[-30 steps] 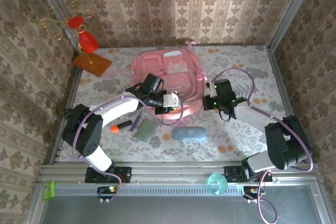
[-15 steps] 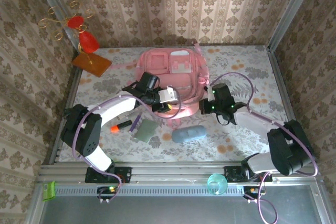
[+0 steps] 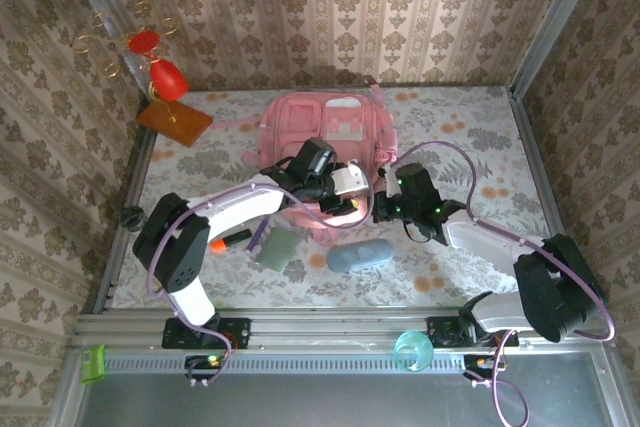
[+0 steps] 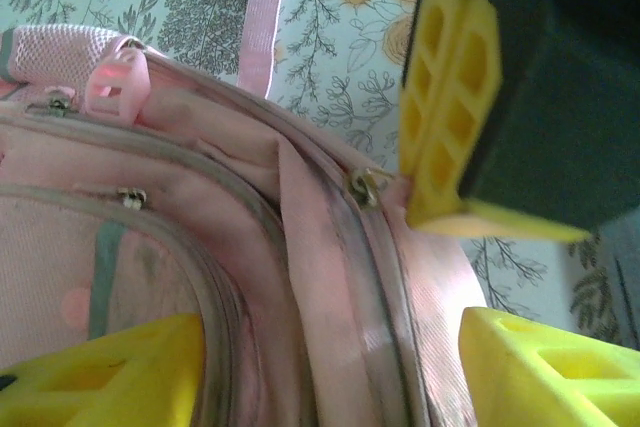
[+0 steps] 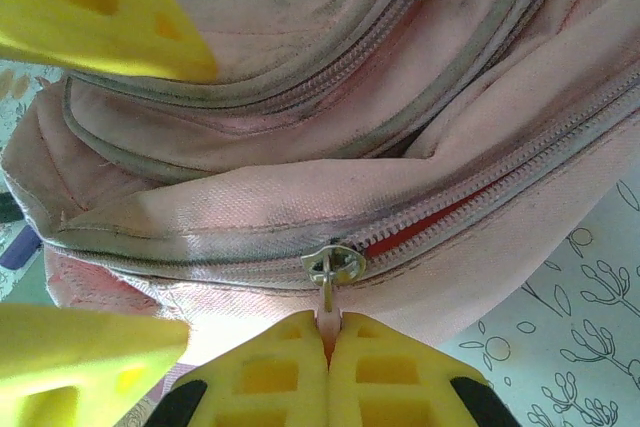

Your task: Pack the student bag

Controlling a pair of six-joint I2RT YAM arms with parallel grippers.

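From above: big pink student bag (image 3: 325, 142) flat on the flowery table (image 3: 470, 117), its near edge right under both pincers, the rest stretching away past them toward the wall. Soft cloth, many zip pockets, white patches on the far part, a pink strap (image 4: 262, 32) sticking out. Same high look: left pincer (image 3: 352, 203) and right pincer (image 3: 383, 207) nose to nose over that near edge, with a blue case (image 3: 360, 255) just behind them, on the arms' side. Too small from up there to tell the fingers. Up close from the left wrist: left pincer (image 4: 330, 372) open wide, one yellow finger on each side of a fold of the bag, and the right pincer (image 4: 435, 192) just ahead, tips by the zip. Up close from the right wrist: right pincer (image 5: 328, 352) shut tight on the little metal zip pull (image 5: 331, 269), and beside the pull a thin red gap (image 5: 420, 225) in the zip.
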